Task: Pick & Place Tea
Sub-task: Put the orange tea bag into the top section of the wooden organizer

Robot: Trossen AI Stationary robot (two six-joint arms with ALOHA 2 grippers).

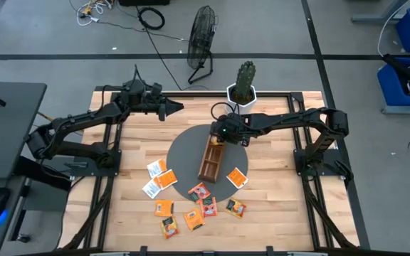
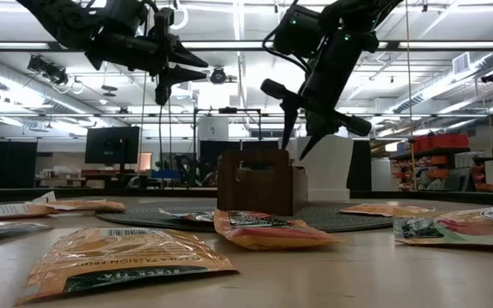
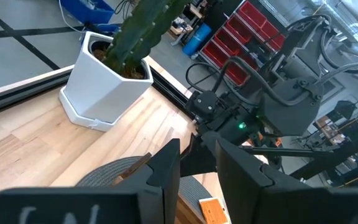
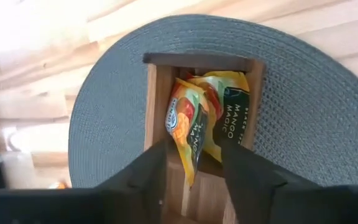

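Right gripper (image 1: 217, 138) hangs over the far end of the wooden tray (image 1: 211, 158), which lies on a round grey mat (image 1: 184, 153). Its fingers (image 4: 148, 180) stand apart, holding nothing, either side of two orange sachets (image 4: 207, 115) standing on edge in the tray's end compartment. Further sachets (image 1: 194, 203) lie scattered on the table (image 1: 276, 206) near the mat's front edge. Left gripper (image 1: 176, 108) waits raised above the table's far left, jaws partly open and empty. A potted cactus (image 1: 243, 87) stands behind the mat.
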